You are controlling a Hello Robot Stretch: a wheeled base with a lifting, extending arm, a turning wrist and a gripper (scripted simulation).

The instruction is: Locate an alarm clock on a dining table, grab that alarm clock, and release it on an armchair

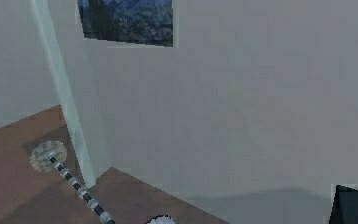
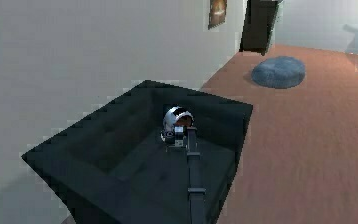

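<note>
Quick count for you. There's one armchair (image 2: 87,138), dark and boxy, at the arm side view's lower left against the wall. There's one alarm clock (image 2: 173,118), a small round white-and-dark thing. It's over the seat near the chair's back, at about 12 o'clock from the end of the arm (image 2: 196,175).

The claw (image 2: 183,130) is right at the clock with the chair's cushions behind it. So you can't tell if the clock hangs from the claw or sits on the seat. You can't tell how wide the claw is set either.

Other stuff in the arm side view:
- One blue-grey cushion (image 2: 279,72) lies on the wooden floor (image 2: 307,150) at about 1 o'clock from the chair, well apart from it.
- One dark door (image 2: 257,25) stands farther out.
- One framed picture (image 2: 219,12) hangs just beside the door, at its 9 o'clock.

In the forward view:
- A plain wall (image 1: 237,110) is close ahead of you.
- One blue picture (image 1: 127,20) hangs at 11 o'clock.
- One striped pole (image 1: 82,190) lies on the floor at 7 o'clock.
- One small round white thing (image 1: 163,219) sits at the bottom edge, 6 o'clock.
- One dark block (image 1: 352,205) is in the 5 o'clock corner. I can't tell what it is.
</note>
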